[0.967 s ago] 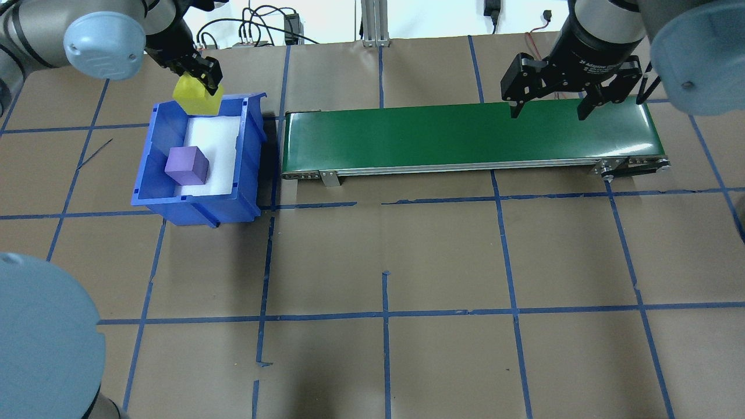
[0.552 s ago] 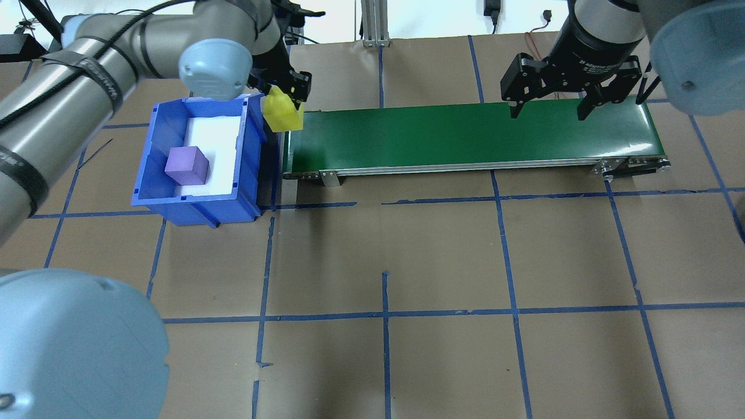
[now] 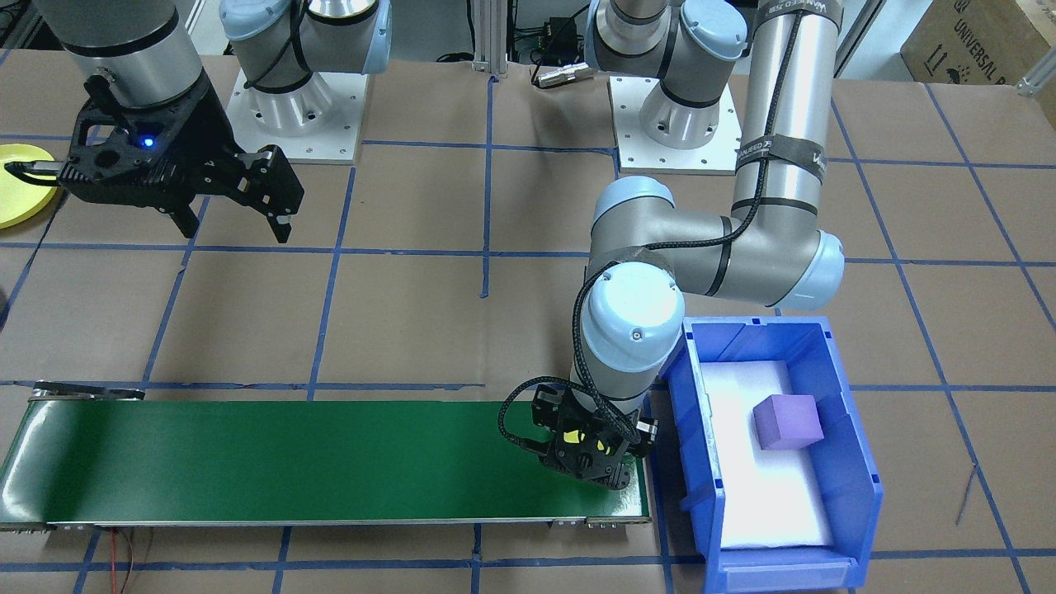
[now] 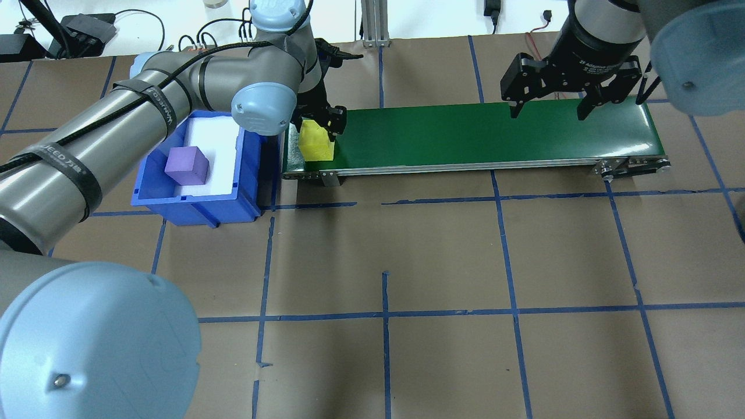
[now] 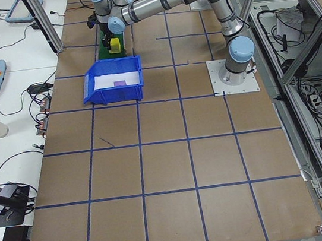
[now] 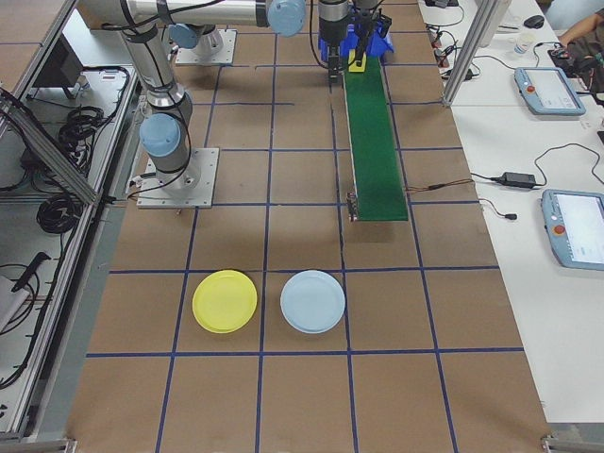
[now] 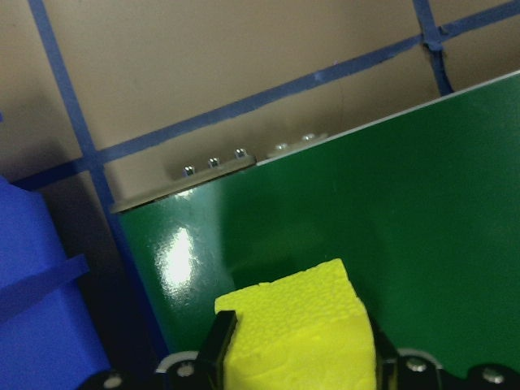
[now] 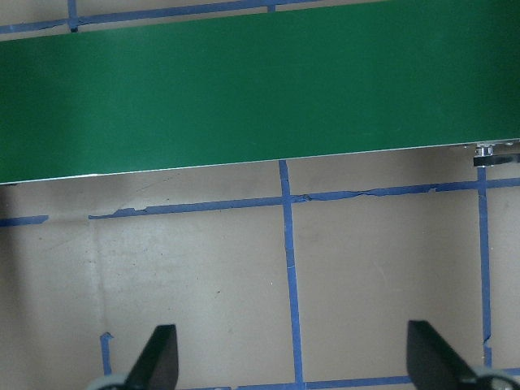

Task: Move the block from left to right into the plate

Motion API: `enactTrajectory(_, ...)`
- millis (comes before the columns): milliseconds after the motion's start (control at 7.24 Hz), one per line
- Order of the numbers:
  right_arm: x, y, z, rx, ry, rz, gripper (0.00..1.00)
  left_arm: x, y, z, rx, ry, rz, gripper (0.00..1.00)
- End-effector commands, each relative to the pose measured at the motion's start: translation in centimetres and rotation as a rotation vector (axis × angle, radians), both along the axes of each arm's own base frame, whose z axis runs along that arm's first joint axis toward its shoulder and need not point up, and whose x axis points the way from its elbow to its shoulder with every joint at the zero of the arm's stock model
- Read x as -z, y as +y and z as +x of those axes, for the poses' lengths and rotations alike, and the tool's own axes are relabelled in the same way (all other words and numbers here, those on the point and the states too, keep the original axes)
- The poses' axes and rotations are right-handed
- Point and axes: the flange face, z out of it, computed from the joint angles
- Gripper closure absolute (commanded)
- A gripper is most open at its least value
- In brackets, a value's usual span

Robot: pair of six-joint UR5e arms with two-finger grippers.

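The left tool (image 4: pixel 319 123) is clamped on a yellow foam block (image 4: pixel 316 143), its two black fingers pressed against opposite sides of the block, as the left wrist view shows from close up. The block sits low over the end of the green conveyor belt (image 4: pixel 465 137) nearest the blue bin (image 4: pixel 198 201); whether its underside touches the belt cannot be told. The bin stands just beside that belt end on the paper-covered desk (image 4: pixel 442 262), lined with white foam, and a purple block (image 4: pixel 187 165) lies inside it. At the opposite end of the belt the right tool (image 4: pixel 546 110) hangs with its fingers spread wide and nothing between them; the right wrist view looks down past both fingertips onto bare brown paper, blue tape lines and the belt's edge. The yellow plate (image 6: pixel 225 301) lies on the desk well apart from the block, beyond the far end of the belt, with a pale blue plate (image 6: pixel 312 301) just beside it. In the front-facing view only an edge of the yellow plate shows, near the right tool.
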Motion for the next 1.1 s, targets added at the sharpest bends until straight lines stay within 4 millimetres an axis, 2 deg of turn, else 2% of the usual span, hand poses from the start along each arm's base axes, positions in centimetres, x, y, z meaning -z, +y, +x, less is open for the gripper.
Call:
enactTrajectory(0,0.0,0.0,0.0,0.000,0.000,0.000,0.00,-2.9,0.1,0.0,0.012,0.003,-0.053,0.00)
enactTrajectory(138,0.0,0.0,0.0,0.000,0.000,0.000,0.00,-5.7,0.2,0.6,0.003,0.013,-0.094,0.00)
enactTrajectory(276,0.0,0.0,0.0,0.000,0.000,0.000,0.00,-6.7,0.0,3.2,-0.025,0.017,-0.087,0.00)
enactTrajectory(414,0.1,0.0,0.0,0.000,0.000,0.001,0.00,-6.3,-0.5,6.4,-0.036,0.063,-0.043,0.00)
enactTrajectory(552,0.1,0.0,0.0,0.000,0.000,0.001,0.00,-6.4,-0.6,9.6,0.027,0.047,-0.014,0.00)
enactTrajectory(829,0.1,0.0,0.0,0.000,0.000,0.001,0.00,-6.6,-1.5,18.8,0.275,0.021,0.020,0.00)
enactTrajectory(967,0.0,0.0,0.0,0.000,0.000,0.000,0.00,-6.2,-1.3,21.1,0.357,0.024,0.053,0.00)
